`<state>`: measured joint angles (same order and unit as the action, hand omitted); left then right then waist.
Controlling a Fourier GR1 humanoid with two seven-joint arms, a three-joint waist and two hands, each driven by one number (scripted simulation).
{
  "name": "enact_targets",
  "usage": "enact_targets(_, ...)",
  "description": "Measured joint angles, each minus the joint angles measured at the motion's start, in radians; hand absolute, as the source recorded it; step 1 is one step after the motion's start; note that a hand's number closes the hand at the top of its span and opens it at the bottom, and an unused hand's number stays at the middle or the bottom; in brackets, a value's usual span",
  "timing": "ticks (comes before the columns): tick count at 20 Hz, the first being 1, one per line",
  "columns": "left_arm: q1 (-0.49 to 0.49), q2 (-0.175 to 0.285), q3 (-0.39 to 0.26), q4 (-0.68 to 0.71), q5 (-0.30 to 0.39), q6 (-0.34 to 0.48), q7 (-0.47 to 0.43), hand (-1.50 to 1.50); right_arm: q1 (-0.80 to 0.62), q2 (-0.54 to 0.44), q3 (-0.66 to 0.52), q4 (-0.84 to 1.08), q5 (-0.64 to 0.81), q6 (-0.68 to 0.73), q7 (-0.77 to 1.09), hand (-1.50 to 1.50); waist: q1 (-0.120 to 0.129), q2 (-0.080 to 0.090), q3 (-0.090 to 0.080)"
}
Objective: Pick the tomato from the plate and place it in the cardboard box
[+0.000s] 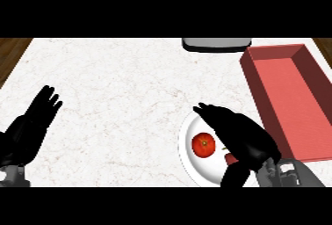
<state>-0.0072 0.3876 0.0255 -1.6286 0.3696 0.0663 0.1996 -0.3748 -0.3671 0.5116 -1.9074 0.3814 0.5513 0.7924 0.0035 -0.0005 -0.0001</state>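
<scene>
Right hand just beside tomato

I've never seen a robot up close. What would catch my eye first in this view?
The bright red tomato stands out first, sitting on a white plate near the lower middle of the pale counter. The robot's black right hand is spread open over the plate's right side, beside the tomato. A long reddish box lies along the right, and the left hand rests open at the left edge.
</scene>
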Motion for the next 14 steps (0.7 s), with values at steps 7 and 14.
enact_targets(7, -0.019, -0.020, 0.044, 0.003, -0.016, -0.034, 0.026, 0.00, 0.029, 0.055, -0.001, -0.020, 0.101, 0.047, -0.028, -1.50, -0.001, 0.000, 0.000)
enact_targets(14, -0.014, -0.046, 0.068, -0.022, -0.039, -0.053, 0.053, 0.00, 0.038, 0.109, -0.002, 0.041, 0.197, 0.080, -0.062, -1.50, -0.001, 0.000, 0.000)
